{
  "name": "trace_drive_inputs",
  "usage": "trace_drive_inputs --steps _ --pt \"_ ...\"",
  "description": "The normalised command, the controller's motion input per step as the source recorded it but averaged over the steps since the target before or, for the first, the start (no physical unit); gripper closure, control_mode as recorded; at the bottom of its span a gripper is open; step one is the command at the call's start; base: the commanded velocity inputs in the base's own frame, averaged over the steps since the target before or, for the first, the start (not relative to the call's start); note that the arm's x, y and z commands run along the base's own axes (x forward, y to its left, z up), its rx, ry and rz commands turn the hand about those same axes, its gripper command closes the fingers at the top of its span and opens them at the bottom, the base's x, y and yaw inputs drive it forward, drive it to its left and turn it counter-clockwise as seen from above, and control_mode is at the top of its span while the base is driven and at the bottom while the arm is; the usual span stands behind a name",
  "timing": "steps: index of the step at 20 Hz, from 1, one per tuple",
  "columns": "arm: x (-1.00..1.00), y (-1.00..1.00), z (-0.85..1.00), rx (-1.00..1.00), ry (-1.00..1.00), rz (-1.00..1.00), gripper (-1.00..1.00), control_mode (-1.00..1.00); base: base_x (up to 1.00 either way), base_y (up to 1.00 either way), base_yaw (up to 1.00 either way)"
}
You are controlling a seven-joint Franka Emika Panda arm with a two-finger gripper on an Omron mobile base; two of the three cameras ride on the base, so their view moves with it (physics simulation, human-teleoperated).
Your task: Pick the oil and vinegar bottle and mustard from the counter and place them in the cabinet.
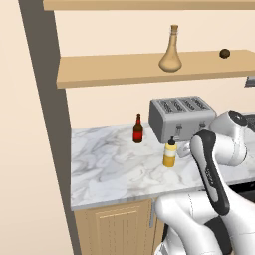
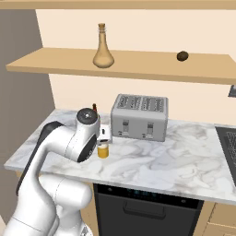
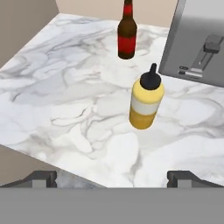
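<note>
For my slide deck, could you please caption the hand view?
Open gripper above the counter, mustard ahead beside the toaster and dark red bottle.

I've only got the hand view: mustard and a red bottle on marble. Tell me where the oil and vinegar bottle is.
Observer: The oil and vinegar bottle already stands upright on the cabinet shelf above the counter.
Operator: Report what else is on that shelf.
Observer: A small dark round object, off to that bottle's right and apart from it.
Operator: Name the grey box beside the mustard.
Observer: A four-slot toaster; the mustard stands just in front of it.
</note>
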Motion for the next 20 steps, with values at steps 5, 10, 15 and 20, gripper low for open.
trace_drive_inputs --steps 5,10,15,20 --pt "0.26 0.00 -0.12 0.00 0.00 0.00 -1.00 -1.00 0.00 0.00 0.00" --pt "0.21 0.01 -0.10 0.00 0.00 0.00 -1.00 -1.00 0.00 0.00 0.00" --pt "0.22 0.02 -0.08 0.00 0.00 0.00 -1.00 -1.00 0.00 0.00 0.00" --pt "0.19 0.01 -0.08 0.00 0.00 0.00 -1.00 -1.00 0.00 0.00 0.00"
